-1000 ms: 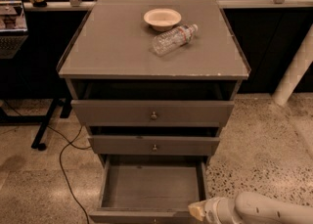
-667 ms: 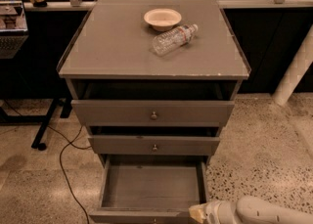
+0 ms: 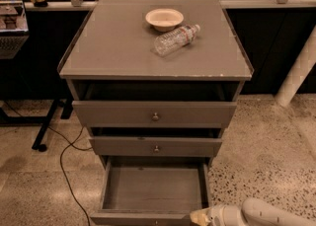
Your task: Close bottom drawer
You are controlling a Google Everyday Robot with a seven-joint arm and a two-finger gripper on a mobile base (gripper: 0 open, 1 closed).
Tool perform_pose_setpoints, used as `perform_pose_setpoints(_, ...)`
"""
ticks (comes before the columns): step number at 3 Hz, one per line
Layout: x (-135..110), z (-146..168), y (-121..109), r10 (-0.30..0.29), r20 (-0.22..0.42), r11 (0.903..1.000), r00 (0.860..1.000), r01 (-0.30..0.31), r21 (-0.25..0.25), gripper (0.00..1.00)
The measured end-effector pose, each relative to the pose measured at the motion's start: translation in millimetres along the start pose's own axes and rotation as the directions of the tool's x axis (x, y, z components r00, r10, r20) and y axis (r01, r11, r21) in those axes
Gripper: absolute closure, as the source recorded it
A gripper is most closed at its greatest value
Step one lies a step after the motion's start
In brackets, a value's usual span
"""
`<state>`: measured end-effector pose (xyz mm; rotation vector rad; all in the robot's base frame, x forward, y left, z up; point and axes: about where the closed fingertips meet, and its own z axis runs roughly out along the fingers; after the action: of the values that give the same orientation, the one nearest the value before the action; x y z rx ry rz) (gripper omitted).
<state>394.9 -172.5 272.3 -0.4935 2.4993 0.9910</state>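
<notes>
Three drawers sit under the counter point(image 3: 113, 47). The bottom drawer point(image 3: 153, 190) is pulled far out, with its plain grey inside in view. Its front panel is cut by the lower picture edge, so its knob only just shows. The middle drawer point(image 3: 155, 147) and top drawer point(image 3: 154, 114) sit further back, with dark gaps above them, and both knobs are visible.

The claw point(image 3: 200, 217) is low, down below the counter's front right corner, at the right end of the bottom drawer's front panel. Touching or just beside: cannot tell. Wide or narrow: cannot tell, as only its pale tip shows and the picture edge cuts it. The white arm point(image 3: 269, 214) runs off at the lower right.

On the counter, a bowl point(image 3: 164, 18) sits near the back edge. A clear bottle point(image 3: 176, 39) lies on its side just in front of it.
</notes>
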Motion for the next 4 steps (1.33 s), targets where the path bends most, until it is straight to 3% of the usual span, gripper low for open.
perform_pose_setpoints(1, 0.1, 0.1, 0.1, 0.0, 0.0, 1.0, 1.0, 0.0, 0.001, 1.0)
perform_pose_setpoints(3, 28.9, 17.7, -31.7, 0.102, 0.036, 0.993, 0.994, -0.104, 0.057, 1.0)
perform_pose_setpoints(4, 41.8, 30.2, -47.5, 0.137, 0.033, 0.989, 0.99, -0.139, 0.051, 1.0)
